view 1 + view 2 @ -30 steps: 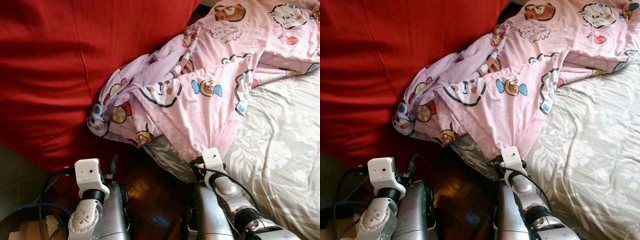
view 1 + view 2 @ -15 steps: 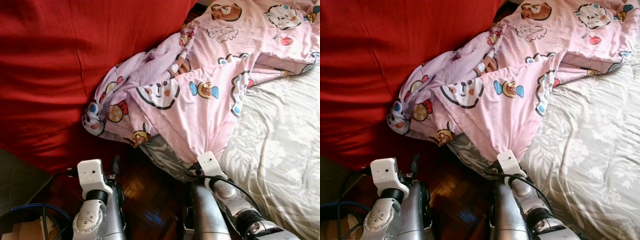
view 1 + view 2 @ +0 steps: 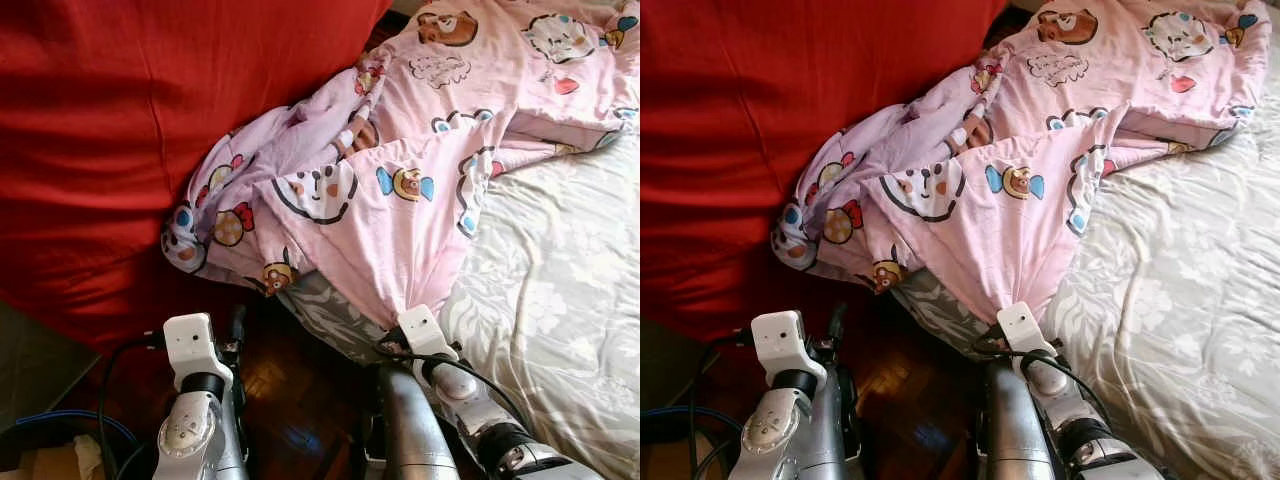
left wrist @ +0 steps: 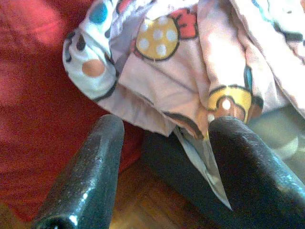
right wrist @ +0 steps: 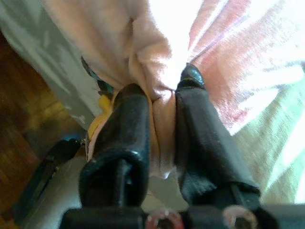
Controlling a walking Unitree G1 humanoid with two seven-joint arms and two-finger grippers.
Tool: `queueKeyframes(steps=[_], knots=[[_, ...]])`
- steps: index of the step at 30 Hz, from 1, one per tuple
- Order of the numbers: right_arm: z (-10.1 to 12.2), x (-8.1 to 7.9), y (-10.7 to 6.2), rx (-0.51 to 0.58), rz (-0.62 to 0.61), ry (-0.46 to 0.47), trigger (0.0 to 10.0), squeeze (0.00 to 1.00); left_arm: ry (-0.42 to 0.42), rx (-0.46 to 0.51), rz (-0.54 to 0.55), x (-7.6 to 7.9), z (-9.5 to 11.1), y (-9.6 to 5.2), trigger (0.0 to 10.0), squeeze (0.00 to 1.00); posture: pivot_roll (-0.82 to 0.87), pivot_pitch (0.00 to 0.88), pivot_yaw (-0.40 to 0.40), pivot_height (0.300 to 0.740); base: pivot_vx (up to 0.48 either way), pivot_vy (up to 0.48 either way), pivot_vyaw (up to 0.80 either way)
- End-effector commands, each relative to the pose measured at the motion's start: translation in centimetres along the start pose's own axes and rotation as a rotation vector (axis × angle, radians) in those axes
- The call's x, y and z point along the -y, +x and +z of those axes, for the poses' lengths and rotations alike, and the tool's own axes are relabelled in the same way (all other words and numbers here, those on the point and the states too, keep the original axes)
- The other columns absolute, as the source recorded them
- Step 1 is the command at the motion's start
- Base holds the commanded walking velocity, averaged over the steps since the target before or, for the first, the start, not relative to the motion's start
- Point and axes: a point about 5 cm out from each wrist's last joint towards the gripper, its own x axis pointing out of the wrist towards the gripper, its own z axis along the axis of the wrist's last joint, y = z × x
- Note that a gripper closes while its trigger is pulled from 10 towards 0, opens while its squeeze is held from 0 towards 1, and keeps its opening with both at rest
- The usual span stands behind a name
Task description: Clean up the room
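The bed (image 3: 560, 300), under its grey leaf-patterned cover, took the right side of the scene, with a big red cloth (image 3: 120, 130) banked along its left edge and dark wood floor (image 3: 300, 400) showing at the near corner. Across the bed's far end and spilling over that left edge lay the pink cartoon-print sheet (image 3: 400, 200), and it ran long from the far right corner down to a narrow point at the near left corner of the bed. That point was exactly where the right gripper (image 5: 162, 114) sat, its two black fingers (image 5: 124, 129) pinched together on a bunched fold of pink cloth, the sheet fanning away from it up the bed. So the bulk of the sheet lay ahead and to the right of that grip, and any pull would likely have to go along that long line to spread it. The left gripper (image 4: 162, 138) hung over the floor by the bed's left edge, fingers (image 4: 90, 167) apart and empty, with the crumpled overhanging clump of sheet just ahead of them, close but not touched. For that loose clump, the left arm was clearly the nearer one.
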Motion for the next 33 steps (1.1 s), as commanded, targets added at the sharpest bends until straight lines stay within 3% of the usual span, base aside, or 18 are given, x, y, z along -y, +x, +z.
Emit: queueKeyframes(steps=[1, 2, 7, 13, 16, 17, 28, 33], knots=[[-2.0, 0.9, -0.7, -0.046, -0.049, 0.116, 0.0, 0.00, 0.017, -0.031, 0.006, -0.3, -0.9, -0.3, 10.0, 0.00, -0.02, 0.209, -0.077, 0.561, 0.000, 0.000, 0.00], [-1.3, 1.4, -0.7, 0.017, -0.076, 0.243, 0.0, 0.00, 0.025, -0.033, 0.009, -0.6, -1.1, -0.3, 10.0, 0.00, -0.02, 0.198, -0.073, 0.561, 0.000, 0.000, 0.00], [0.2, 2.2, -1.2, 0.201, -0.085, 0.432, 0.0, 0.00, 0.045, -0.046, 0.022, -1.7, -1.5, -0.5, 10.0, 0.00, -0.04, 0.178, -0.059, 0.561, 0.000, 0.000, 0.00], [-0.4, 2.7, -2.6, 0.273, -0.130, 0.484, 0.0, 0.00, 0.060, -0.055, 0.015, -2.1, -1.6, -0.6, 10.0, 0.00, -0.05, 0.179, -0.040, 0.561, 0.000, 0.000, 0.00], [-1.0, 2.5, -3.4, 0.282, -0.145, 0.562, 0.0, 0.00, 0.067, -0.060, 0.009, -2.3, -1.8, -0.6, 10.0, 0.00, -0.06, 0.173, -0.032, 0.561, 0.000, 0.000, 0.00], [-1.1, 2.1, -3.6, 0.282, -0.126, 0.559, 10.0, 0.00, 0.068, -0.062, 0.006, -2.2, -1.9, -0.6, 10.0, 0.00, -0.06, 0.171, -0.032, 0.561, 0.000, 0.000, 0.00], [-1.2, 1.9, -4.4, 0.293, -0.121, 0.561, 10.0, 0.00, 0.072, -0.084, 0.000, -2.3, -2.6, -0.6, 10.0, 0.00, -0.07, 0.166, -0.031, 0.596, 0.000, 0.000, 0.00], [-1.2, 1.5, -4.4, 0.280, -0.110, 0.561, 10.0, 0.00, 0.054, -0.162, 0.051, -3.5, -4.5, -1.3, 10.0, 0.00, -0.07, 0.161, -0.032, 0.631, 0.000, 0.000, 0.00]])
